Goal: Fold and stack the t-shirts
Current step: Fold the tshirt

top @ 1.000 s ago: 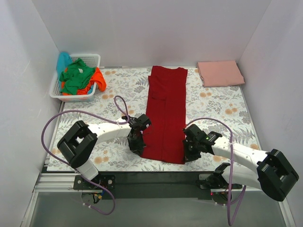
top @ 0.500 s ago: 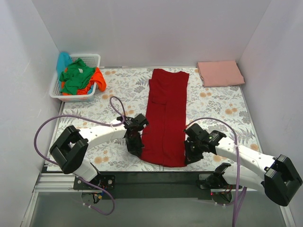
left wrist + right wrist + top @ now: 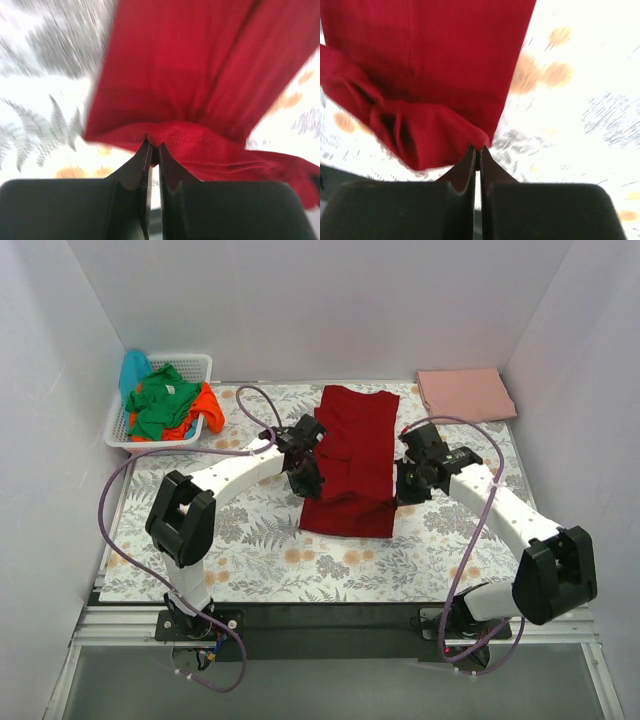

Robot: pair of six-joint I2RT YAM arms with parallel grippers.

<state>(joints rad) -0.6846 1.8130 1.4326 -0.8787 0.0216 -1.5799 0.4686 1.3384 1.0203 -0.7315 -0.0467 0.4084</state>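
The dark red t-shirt (image 3: 352, 440) lies in the middle of the floral table cover (image 3: 250, 560), its long axis running away from the arm bases, collar at the far end. Its near part is doubled over, with the crease nearest the arms and the hem raised above the lower layer. The left gripper (image 3: 310, 475) is clamped on the hem's left corner and the right gripper (image 3: 403, 485) on its right corner. Each wrist view shows the fingers pressed together with a bunch of red cloth pinched at their tips. The two grippers sit on opposite sides of the shirt, roughly level with each other and about halfway along it. The collar lies straight beyond them, so the fold looks about half done. The next move probably calls for both arms to travel evenly toward the far edge and keep the hem square to the shirt's length, since a lag on one side would skew the fold. A folded salmon-pink t-shirt (image 3: 465, 395) rests at the far right corner, likely the start of the stack. At the far left a white lattice basket (image 3: 165, 446) holds a green t-shirt (image 3: 160, 400), an orange t-shirt (image 3: 207, 406) and a turquoise t-shirt (image 3: 133, 368), all crumpled.
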